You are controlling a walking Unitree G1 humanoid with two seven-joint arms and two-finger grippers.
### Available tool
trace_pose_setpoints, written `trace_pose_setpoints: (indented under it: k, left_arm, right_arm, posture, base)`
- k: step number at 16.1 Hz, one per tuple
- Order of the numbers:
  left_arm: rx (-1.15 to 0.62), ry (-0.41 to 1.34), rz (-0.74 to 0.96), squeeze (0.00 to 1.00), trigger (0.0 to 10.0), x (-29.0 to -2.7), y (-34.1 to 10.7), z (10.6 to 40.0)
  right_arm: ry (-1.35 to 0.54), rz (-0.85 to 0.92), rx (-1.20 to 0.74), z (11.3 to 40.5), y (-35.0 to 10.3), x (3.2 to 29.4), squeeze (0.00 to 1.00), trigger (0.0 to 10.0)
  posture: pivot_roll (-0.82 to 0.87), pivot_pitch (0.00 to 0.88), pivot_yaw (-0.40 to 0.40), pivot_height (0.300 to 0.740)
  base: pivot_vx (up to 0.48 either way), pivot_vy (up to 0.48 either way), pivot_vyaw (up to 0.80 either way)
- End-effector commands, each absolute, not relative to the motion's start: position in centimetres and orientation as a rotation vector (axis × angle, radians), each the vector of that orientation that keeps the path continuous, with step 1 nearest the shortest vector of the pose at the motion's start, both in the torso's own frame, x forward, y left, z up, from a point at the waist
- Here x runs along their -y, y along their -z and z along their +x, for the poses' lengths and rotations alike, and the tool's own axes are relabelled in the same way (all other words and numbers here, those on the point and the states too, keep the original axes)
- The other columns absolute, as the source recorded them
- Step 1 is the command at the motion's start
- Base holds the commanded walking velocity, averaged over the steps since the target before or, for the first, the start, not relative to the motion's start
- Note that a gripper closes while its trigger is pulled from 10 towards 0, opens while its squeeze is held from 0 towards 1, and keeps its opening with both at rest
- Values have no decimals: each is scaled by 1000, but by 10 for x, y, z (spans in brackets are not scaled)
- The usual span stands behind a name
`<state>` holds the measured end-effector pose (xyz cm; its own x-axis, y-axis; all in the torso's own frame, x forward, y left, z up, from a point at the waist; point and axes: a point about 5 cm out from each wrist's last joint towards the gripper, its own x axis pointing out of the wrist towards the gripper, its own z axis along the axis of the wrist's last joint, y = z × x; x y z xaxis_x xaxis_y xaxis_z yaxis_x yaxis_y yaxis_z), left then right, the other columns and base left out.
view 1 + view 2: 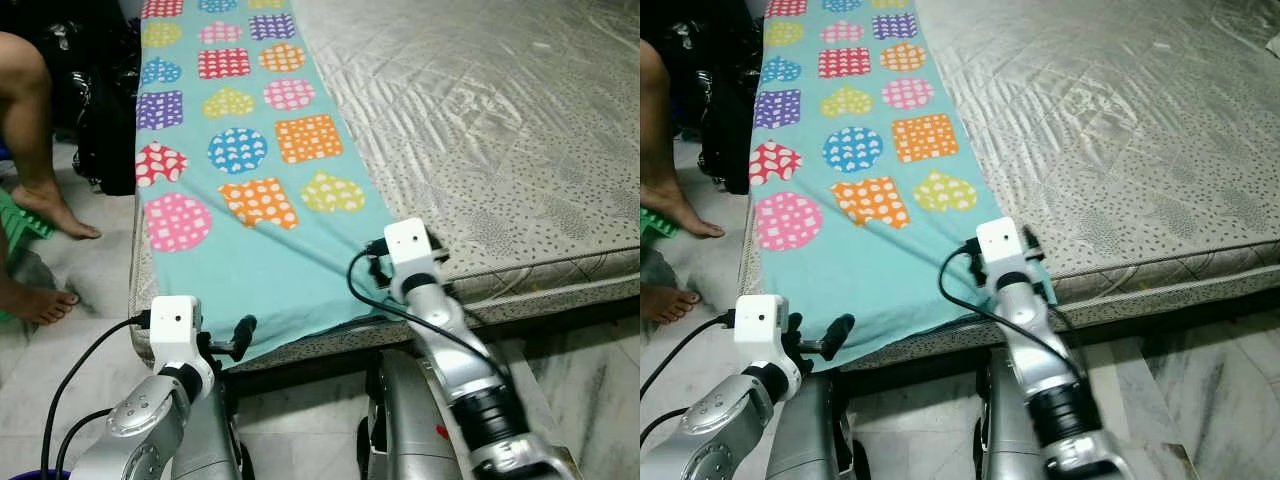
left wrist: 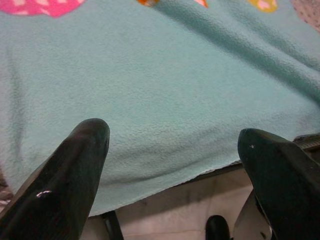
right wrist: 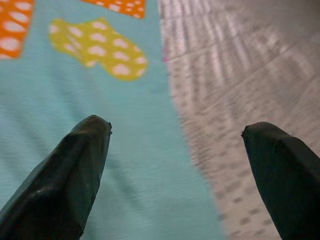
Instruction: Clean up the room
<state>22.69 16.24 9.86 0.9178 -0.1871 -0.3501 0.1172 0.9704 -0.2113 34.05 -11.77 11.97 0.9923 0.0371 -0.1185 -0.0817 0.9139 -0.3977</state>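
Behind right pincer [image 3: 175, 175], blanket [image 1: 270, 250] corner hidden

A teal fleece blanket [image 1: 262, 180] printed with polka-dotted circles, squares and hearts in pink, orange, yellow, blue and purple lay spread lengthwise along the left side of the grey quilted mattress [image 1: 480, 130], its near plain edge hanging slightly over the mattress's front edge, faintly creased.

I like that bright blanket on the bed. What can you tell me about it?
The blanket is soft turquoise fleece printed with dotted hearts, squares and circles in pink, orange, yellow, blue and purple. It lies spread along the left strip of the grey quilted mattress, slightly creased, its near edge hanging over the mattress end. Both open grippers are at that edge.
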Motion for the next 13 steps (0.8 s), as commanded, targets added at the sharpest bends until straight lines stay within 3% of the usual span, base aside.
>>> trace_pose_setpoints:
  k: [1,8,12,13]
  left_arm:
    - [-388,139,-187,0,10000,-165,-95,225]
    - [-391,142,-191,0,10000,-165,-94,225]
    - [-394,146,-193,0,10000,-165,-93,227]
    - [-394,146,-192,0,10000,-165,-93,227]
  right_arm:
    - [-66,-475,-118,340,-112,121,0,10000]
    - [-113,-556,-196,317,-88,151,0,10000]
    - [-123,-433,-209,318,-89,137,0,10000]
    - [-151,-385,-201,323,-93,120,0,10000]
  posture:
    - [-26,164,3,543]
    - [-39,166,8,543]
    - [-42,167,14,543]
    - [-40,166,14,543]
  base:
    - [0,0,0]
    - [0,0,0]
    - [0,0,0]
    - [0,0,0]
